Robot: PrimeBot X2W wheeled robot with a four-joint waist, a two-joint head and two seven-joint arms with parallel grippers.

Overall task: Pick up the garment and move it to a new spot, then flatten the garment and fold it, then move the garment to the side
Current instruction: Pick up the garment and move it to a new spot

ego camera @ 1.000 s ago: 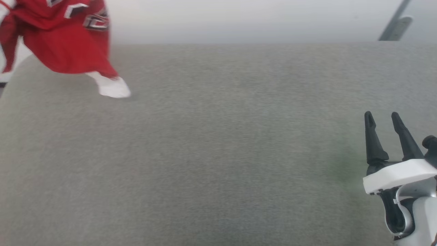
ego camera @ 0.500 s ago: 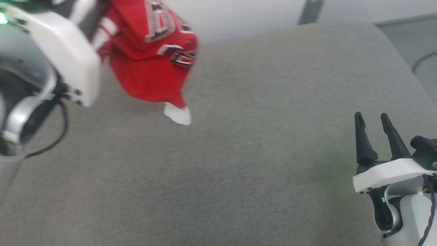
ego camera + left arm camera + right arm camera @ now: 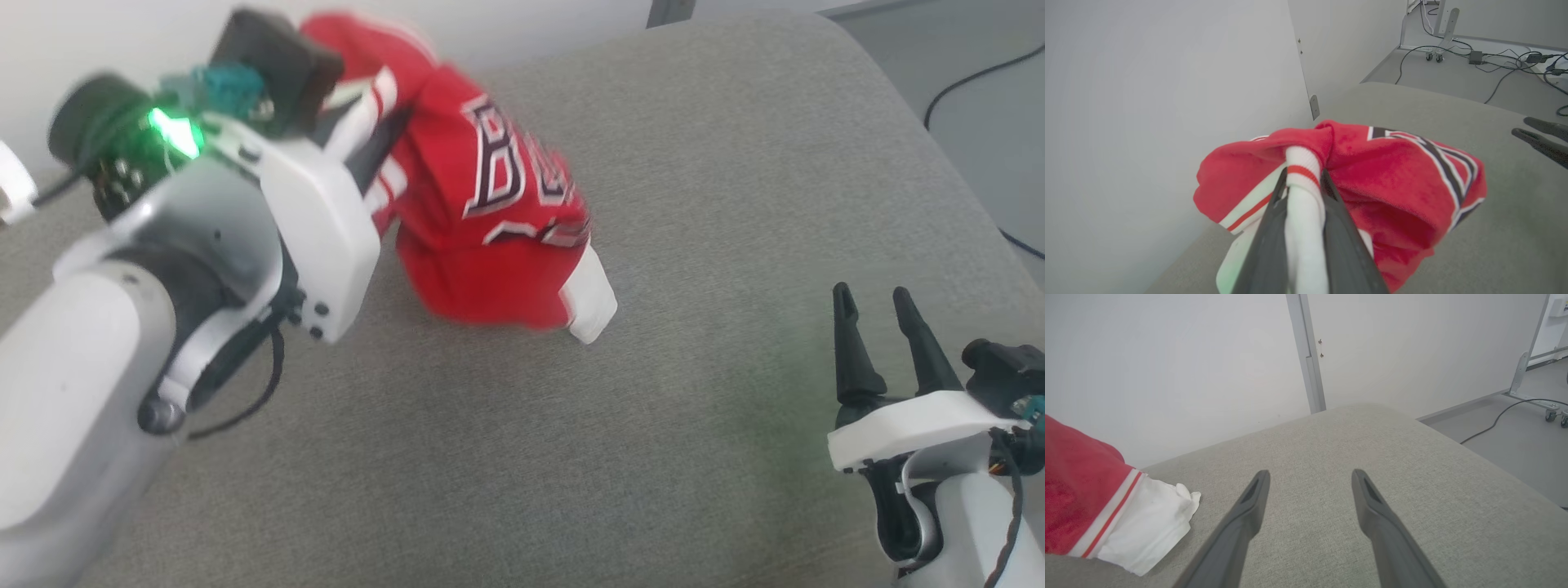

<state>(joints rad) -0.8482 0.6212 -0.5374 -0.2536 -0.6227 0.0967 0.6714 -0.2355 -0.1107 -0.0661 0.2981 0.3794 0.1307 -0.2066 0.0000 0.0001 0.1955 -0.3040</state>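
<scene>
Pale grey left forearm (image 3: 73, 392), white wrist housing (image 3: 322, 229) with dark screws (image 3: 317, 310), green light (image 3: 173, 131), looped black cable (image 3: 255, 398), right gripper (image 3: 870, 291) with long dark fingers (image 3: 851, 343).

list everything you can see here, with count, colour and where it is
red jersey shirt with white sleeves and black lettering: one, red and white, bunched up, hanging from the left gripper down to the cushion's left part
grey fabric cushion: one, grey, under the shirt and both grippers
white wall: one, white, behind the cushion
grey vertical strip: one, grey, on the wall
metal frame on castors: one, silver, on the floor at the far right
black cables: several, black, on the grey floor beside the cushion
green light: one, green, on the left wrist
left gripper: one, dark fingers, shut on the shirt's white sleeve
right gripper: one, dark fingers, open and empty, over the cushion's right part
</scene>
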